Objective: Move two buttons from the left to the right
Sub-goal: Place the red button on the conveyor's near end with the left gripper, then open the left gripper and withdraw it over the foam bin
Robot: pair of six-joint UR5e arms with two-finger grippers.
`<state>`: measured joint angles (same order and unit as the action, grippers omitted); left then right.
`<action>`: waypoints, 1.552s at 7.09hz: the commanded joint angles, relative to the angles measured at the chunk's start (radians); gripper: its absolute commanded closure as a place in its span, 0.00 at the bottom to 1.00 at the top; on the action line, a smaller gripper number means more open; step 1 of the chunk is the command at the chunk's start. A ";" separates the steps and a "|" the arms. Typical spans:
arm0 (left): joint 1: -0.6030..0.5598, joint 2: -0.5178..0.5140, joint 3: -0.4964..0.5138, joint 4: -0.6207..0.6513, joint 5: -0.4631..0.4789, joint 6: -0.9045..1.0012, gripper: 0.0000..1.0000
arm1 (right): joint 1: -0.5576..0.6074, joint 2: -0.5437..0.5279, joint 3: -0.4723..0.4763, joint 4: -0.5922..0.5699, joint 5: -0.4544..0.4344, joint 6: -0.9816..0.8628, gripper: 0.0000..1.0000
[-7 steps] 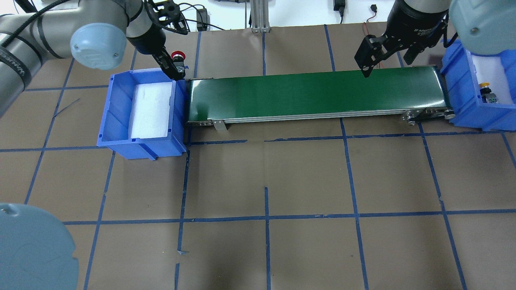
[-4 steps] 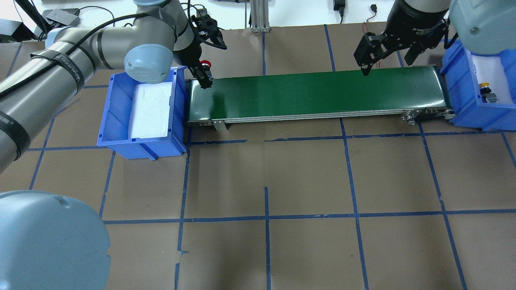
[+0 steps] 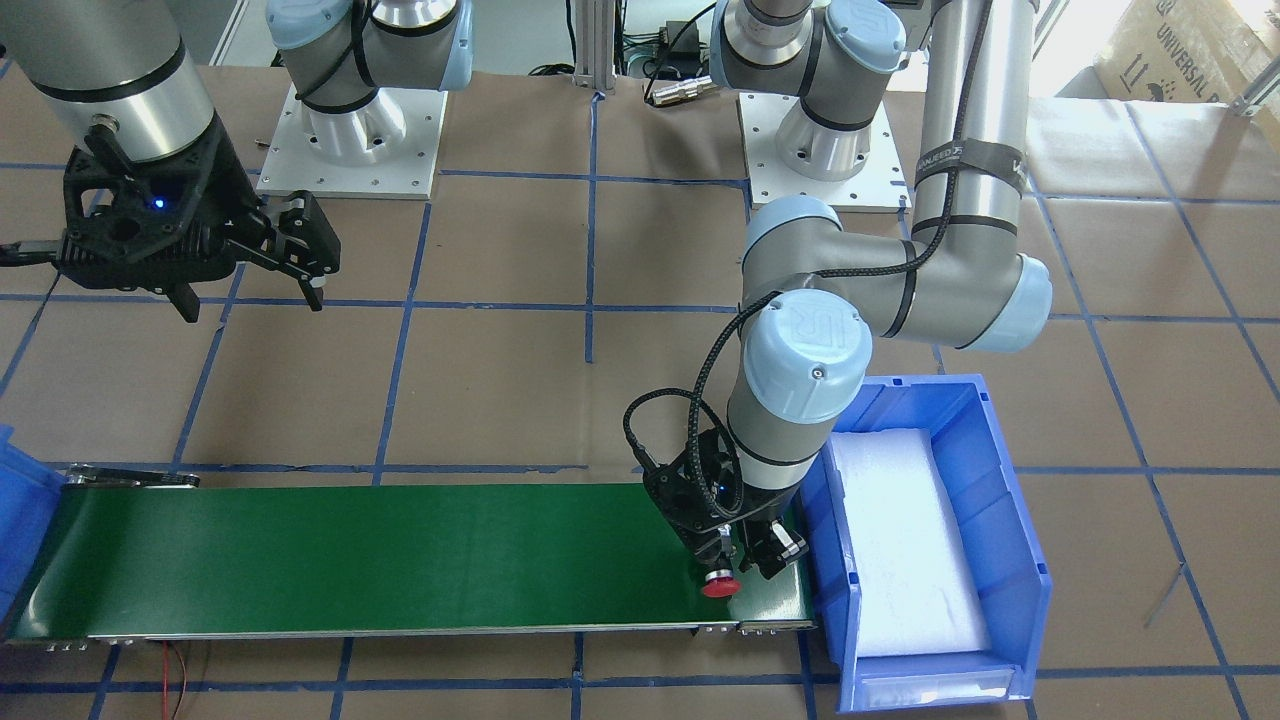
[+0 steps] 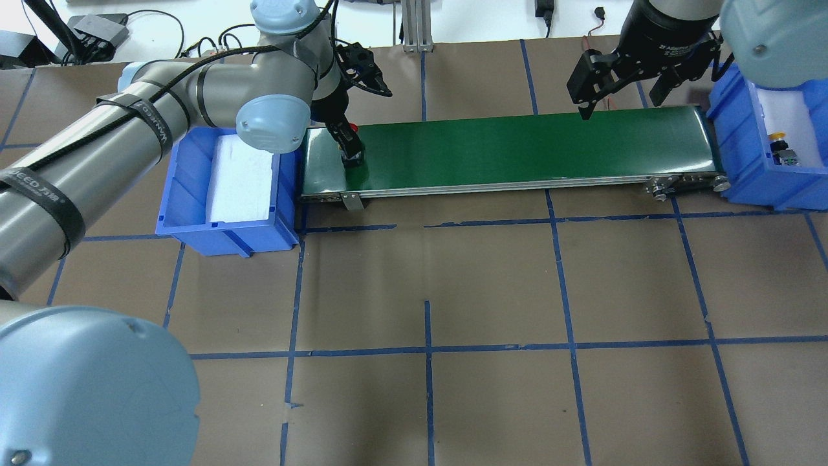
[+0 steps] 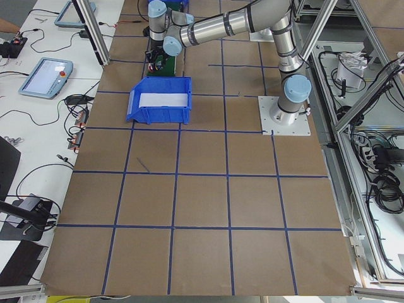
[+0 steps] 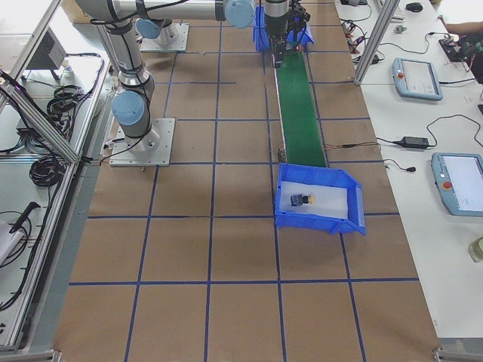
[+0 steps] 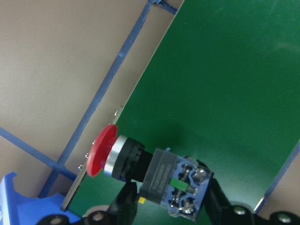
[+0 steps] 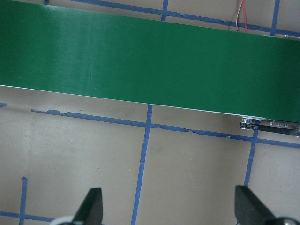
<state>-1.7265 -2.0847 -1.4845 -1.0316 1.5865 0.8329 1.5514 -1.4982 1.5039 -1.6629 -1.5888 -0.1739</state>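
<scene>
Releasing red button (image 7: 149, 169), left gripper (image 3: 742, 562) hangs over belt (image 4: 517, 149) end; right gripper (image 4: 619, 97) spread wide, empty, near other end.

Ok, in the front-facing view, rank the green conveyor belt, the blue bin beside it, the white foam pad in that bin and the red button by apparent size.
1. green conveyor belt, clearly largest
2. blue bin
3. white foam pad, lying within the bin
4. red button, by far the smallest
</scene>
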 commanded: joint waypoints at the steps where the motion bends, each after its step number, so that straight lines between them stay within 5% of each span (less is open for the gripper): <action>1: -0.001 0.011 0.015 -0.001 0.023 -0.026 0.00 | -0.001 0.001 0.002 0.000 0.000 0.001 0.00; 3: 0.082 0.053 0.023 -0.025 0.010 -0.023 0.00 | -0.001 0.001 0.004 -0.001 0.000 -0.001 0.00; 6: 0.218 0.220 0.009 -0.273 -0.003 -0.020 0.00 | -0.001 0.001 0.006 -0.004 -0.002 -0.002 0.00; 8: 0.272 0.322 -0.028 -0.422 -0.150 -0.006 0.00 | -0.001 0.003 0.007 -0.003 0.000 -0.002 0.00; 11: 0.272 0.473 -0.129 -0.438 -0.266 -0.006 0.00 | -0.001 0.001 0.007 -0.005 -0.002 -0.002 0.00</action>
<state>-1.4559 -1.6814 -1.5681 -1.4625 1.3688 0.8260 1.5509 -1.4959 1.5109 -1.6669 -1.5902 -0.1764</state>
